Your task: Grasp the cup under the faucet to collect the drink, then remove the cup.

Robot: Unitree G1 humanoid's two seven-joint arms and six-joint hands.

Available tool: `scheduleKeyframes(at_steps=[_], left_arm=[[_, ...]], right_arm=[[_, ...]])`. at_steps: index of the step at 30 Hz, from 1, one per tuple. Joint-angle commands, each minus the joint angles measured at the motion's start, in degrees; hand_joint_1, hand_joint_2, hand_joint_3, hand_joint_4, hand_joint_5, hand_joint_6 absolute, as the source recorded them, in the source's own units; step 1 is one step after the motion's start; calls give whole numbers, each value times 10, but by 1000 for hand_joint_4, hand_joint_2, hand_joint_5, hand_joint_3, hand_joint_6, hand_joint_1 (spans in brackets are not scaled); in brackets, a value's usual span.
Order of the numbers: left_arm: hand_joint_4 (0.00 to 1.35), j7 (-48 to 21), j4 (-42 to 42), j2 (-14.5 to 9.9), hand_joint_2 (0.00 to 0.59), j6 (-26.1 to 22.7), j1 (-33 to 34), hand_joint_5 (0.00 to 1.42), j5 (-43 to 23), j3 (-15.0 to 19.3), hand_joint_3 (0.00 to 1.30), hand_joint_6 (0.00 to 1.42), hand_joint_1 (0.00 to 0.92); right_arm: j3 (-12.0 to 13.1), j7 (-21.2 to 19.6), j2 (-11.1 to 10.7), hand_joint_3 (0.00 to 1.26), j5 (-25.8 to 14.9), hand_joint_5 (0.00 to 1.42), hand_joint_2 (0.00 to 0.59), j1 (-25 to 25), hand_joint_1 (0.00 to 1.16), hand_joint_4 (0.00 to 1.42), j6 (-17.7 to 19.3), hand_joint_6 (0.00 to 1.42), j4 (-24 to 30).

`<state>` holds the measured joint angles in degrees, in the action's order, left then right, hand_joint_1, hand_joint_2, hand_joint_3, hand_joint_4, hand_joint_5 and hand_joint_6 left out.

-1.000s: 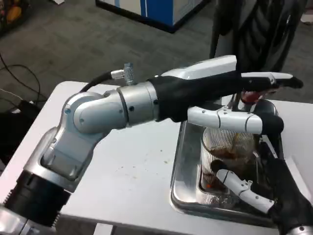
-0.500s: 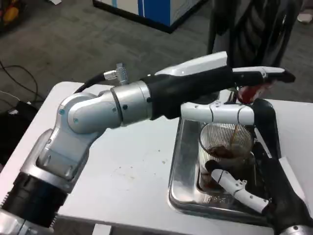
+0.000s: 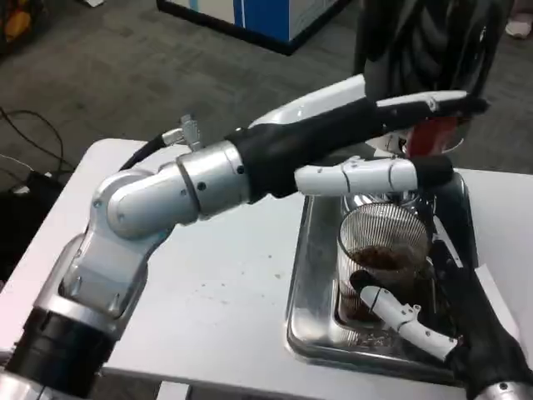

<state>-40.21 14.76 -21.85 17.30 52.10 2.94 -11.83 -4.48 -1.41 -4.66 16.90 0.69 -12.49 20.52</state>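
Right robot hand: we see the right robot hand (image 3: 433,312) at the lower right of the head view, its fingers wrapped around the lower part of the cup (image 3: 383,258); one white finger (image 3: 404,318) lies across the front of the cup near its base, so we read this hand as clamped on the cup.
Left robot hand: the left robot hand (image 3: 391,146) reaches across from the left, its fingers stretched out over the cup and up by the red tap handle (image 3: 431,133); a white finger (image 3: 358,177) runs level just above the cup's rim. We cannot tell whether this hand presses the handle or only lies against it.
Cup: a clear ribbed cup, upright, standing in the tray (image 3: 315,250) below the handle. We see dark brown drink in it, reaching partway up.
Tray: a shiny metal tray on the right side of the bench (image 3: 216,283), with brown spots on its floor in front of the cup.
Bench: white, with a few small brown specks to the left of the tray.
Left arm: the silver forearm (image 3: 166,200) crosses the bench from the lower left towards the tray, a black cable (image 3: 150,148) looping from its upper side.
Floor: grey carpet beyond the bench, with a blue and white cabinet (image 3: 258,17) at the top.
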Motion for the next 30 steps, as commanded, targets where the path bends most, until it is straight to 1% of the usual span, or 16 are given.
scheduleKeyframes(at_steps=[1,8,14,21,25,30], left_arm=[[27,21,-4,6,138,15,-10,112,-6,20,112,69,0],[37,27,-31,7,142,17,-23,139,-15,37,122,97,0],[90,26,-76,0,152,8,-54,176,-27,51,168,130,0],[104,26,-140,-25,150,-13,-116,195,-30,65,172,145,0],[107,28,-171,-36,151,-26,-151,196,-33,75,178,147,0],[113,28,-212,-55,146,-43,-202,197,-38,93,181,148,0]], right_arm=[[4,-3,2,0,-2,0,214,0,614,0,-5,0,-4],[4,-2,1,0,-2,0,214,2,614,0,-5,0,-3],[3,-3,2,0,-2,0,219,3,610,0,-4,0,-1],[1,-11,6,0,2,0,222,8,606,0,-2,0,2],[-4,-19,12,0,5,2,221,7,604,0,-5,0,2],[-10,-25,22,0,12,3,218,-3,603,0,-12,0,-3]])
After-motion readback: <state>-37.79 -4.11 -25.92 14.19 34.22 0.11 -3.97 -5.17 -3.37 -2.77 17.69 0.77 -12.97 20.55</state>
